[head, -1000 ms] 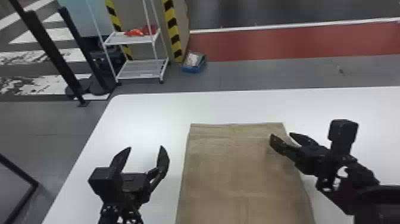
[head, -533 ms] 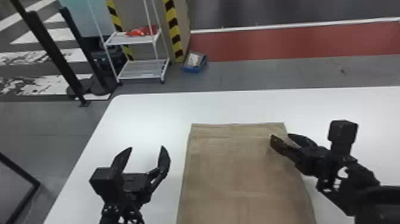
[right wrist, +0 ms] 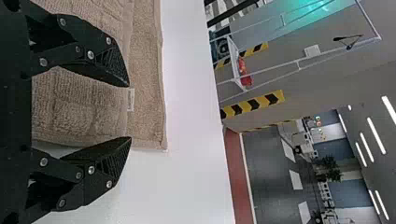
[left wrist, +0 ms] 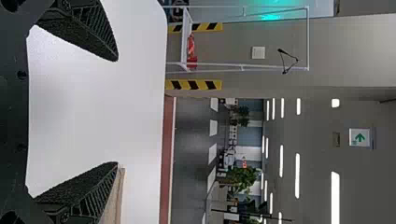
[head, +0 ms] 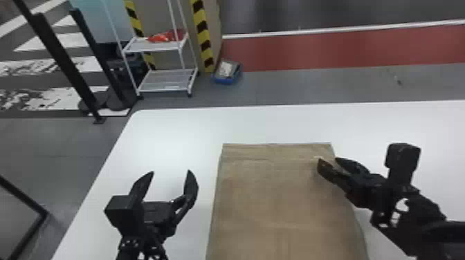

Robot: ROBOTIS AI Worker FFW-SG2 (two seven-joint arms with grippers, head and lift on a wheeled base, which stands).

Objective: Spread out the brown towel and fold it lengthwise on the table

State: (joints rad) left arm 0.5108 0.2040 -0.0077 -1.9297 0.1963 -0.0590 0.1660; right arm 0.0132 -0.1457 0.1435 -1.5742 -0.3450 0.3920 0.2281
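Apparently soft and limp, towel (head: 276,204) lay flat on table (head: 166,138); likely light, prone to sag, best pinched at its right edge near the far corner. Right gripper (head: 328,160) agape at that edge, nothing held; left gripper (head: 171,171) agape too, left of towel.

Green arrow (left wrist: 359,137) on white sign (left wrist: 366,143).
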